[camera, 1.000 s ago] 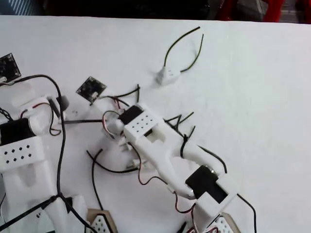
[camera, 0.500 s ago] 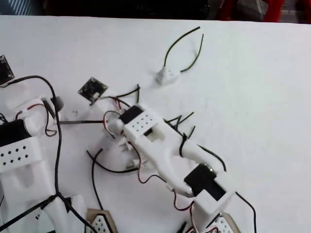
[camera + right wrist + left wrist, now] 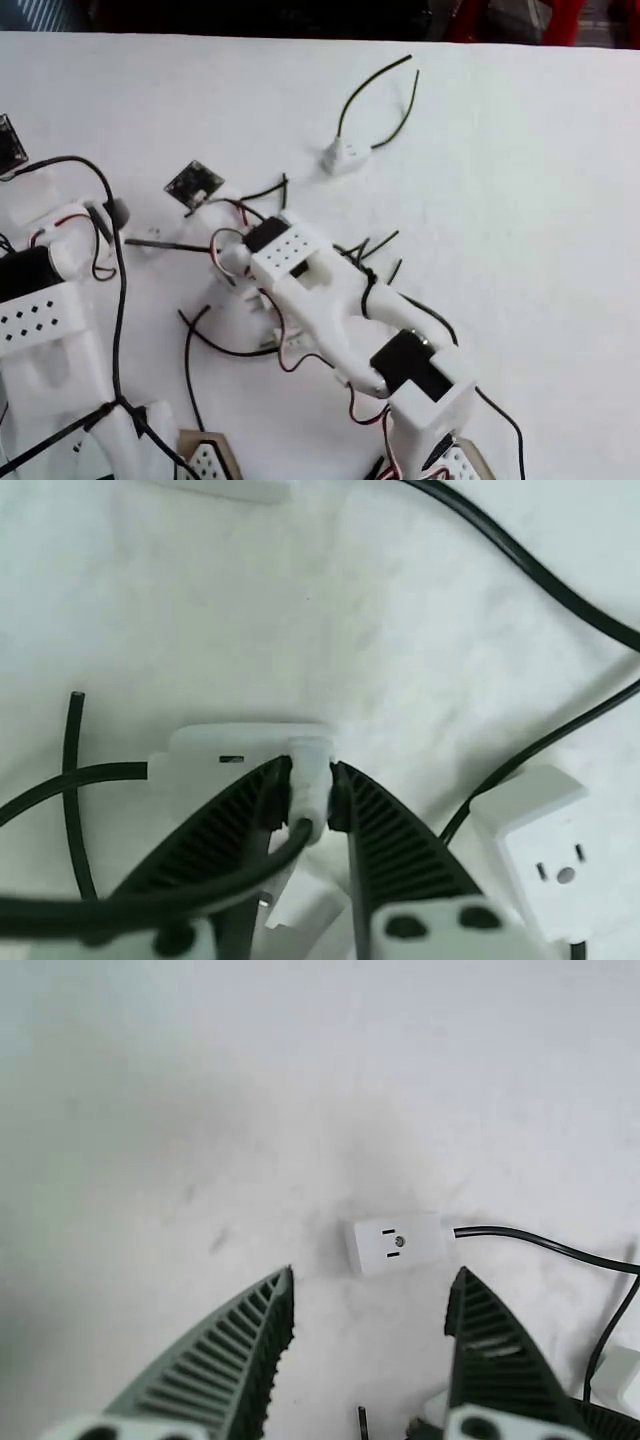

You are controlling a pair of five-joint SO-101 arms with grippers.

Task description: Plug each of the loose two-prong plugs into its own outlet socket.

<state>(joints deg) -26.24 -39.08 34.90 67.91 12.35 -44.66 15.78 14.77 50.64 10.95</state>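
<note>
Now, above the white surface (image 3: 520, 200), my right arm (image 3: 330, 300) has drawn slightly back toward its base. Its claw (image 3: 308, 772) pinches a two-prong plug (image 3: 309, 800) against the outlet socket (image 3: 225, 758), so seating looks close. Off to that socket's side, my left claw (image 3: 373, 1278) hangs spread over a second socket (image 3: 397, 1244).

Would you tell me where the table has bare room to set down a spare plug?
The widest bare patch is the right side of the table, beyond the far socket. The far strip left of that socket is also free. It is crowded around the middle arm, among loose cords.
</note>
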